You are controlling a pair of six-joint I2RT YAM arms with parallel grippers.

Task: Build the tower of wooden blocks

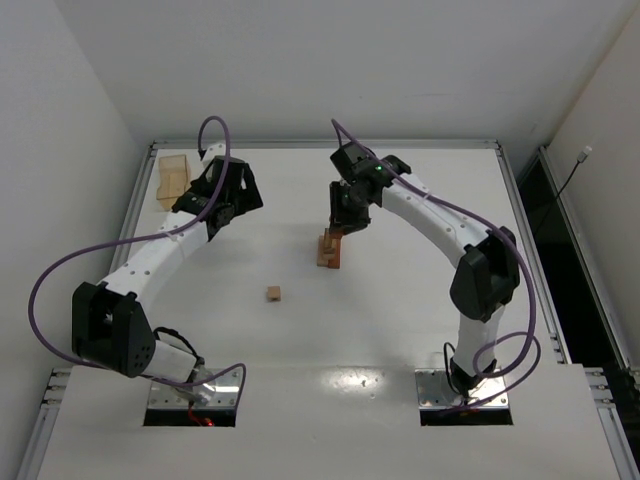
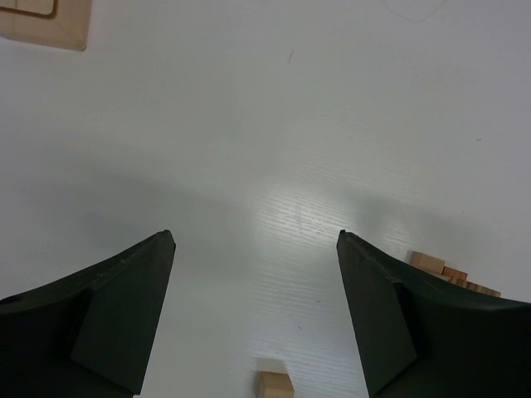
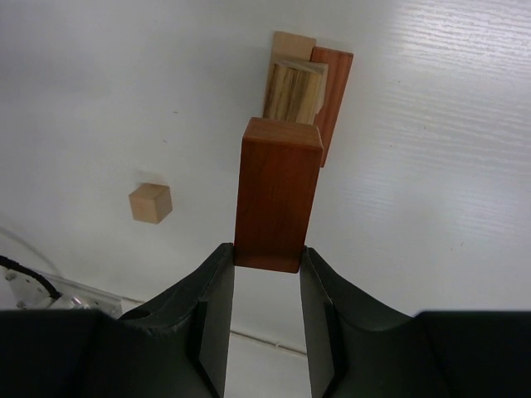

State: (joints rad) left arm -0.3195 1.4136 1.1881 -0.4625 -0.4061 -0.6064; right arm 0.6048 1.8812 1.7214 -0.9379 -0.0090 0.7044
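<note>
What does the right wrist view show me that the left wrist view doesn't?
Only the right wrist view: the right gripper shut on a reddish-brown wooden bar, lined up with the wood block tower, whose top blocks show from above. Whether the bar touches it, I cannot tell.
Only the left wrist view: the left gripper, open over bare table, and a corner of the translucent tan plastic box.
Both: the loose light tan wooden cube, the tower (just its edge in the left view) and the white table.
</note>
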